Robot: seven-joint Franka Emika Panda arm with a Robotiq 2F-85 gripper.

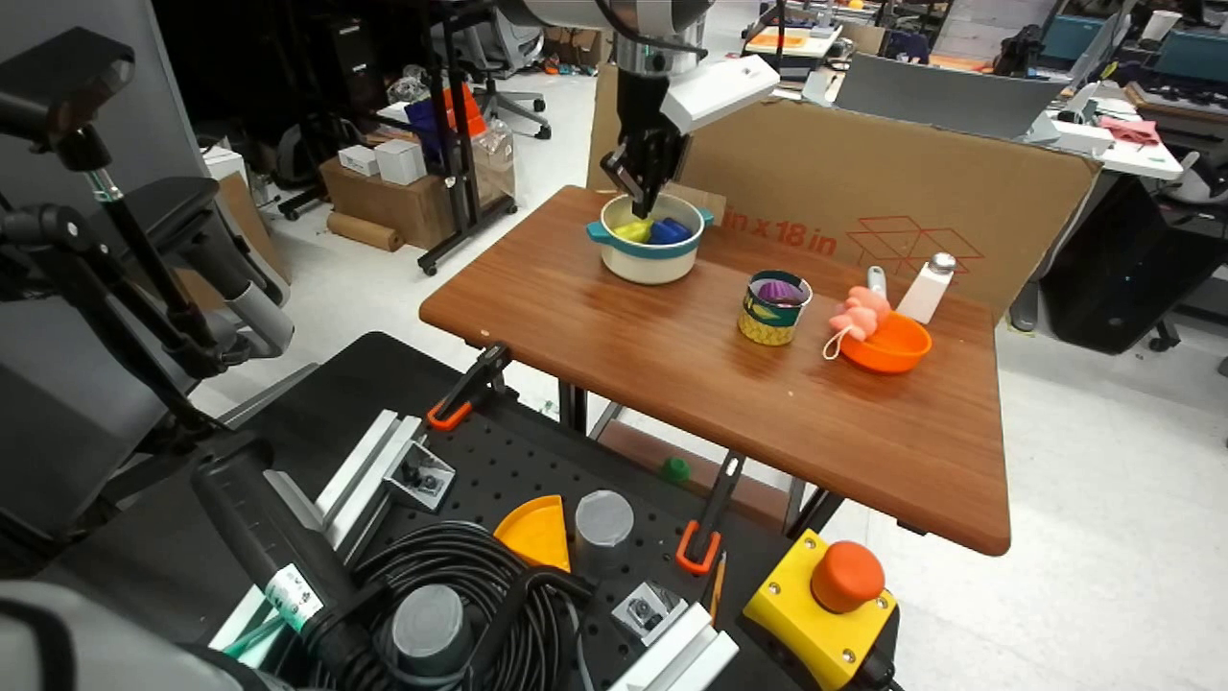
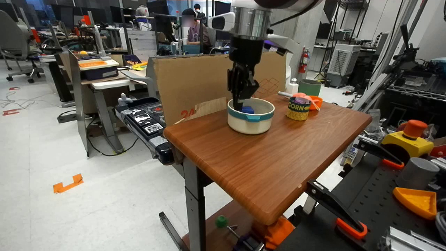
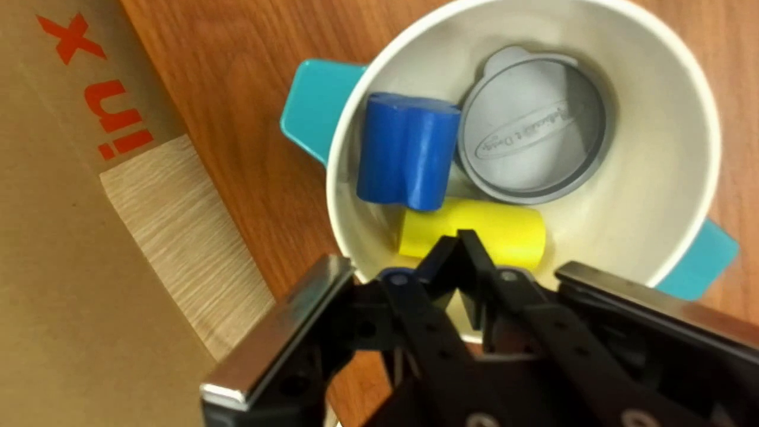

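Observation:
My gripper (image 3: 458, 233) is shut, its fingertips pressed together and nothing visible between them. It points down into a cream pot (image 3: 704, 136) with teal handles. Beneath the tips in the wrist view lies a yellow block (image 3: 507, 232); whether they touch it I cannot tell. A blue lobed block (image 3: 408, 151) rests beside the yellow one, against the pot's wall. Near both sits a round grey lid (image 3: 533, 130), flat on the pot's bottom. Both exterior views show the gripper (image 1: 643, 207) reaching inside the pot (image 2: 249, 126) from above; there its fingertips are partly hidden.
Farther along the wooden table (image 1: 672, 355) stands a corn can (image 1: 770, 319) with a purple item (image 1: 781, 291) inside. Past it are an orange bowl (image 1: 890, 355), a pink soft thing (image 1: 861, 312) and a white shaker (image 1: 928, 288). Cardboard (image 1: 921, 173) walls the back edge.

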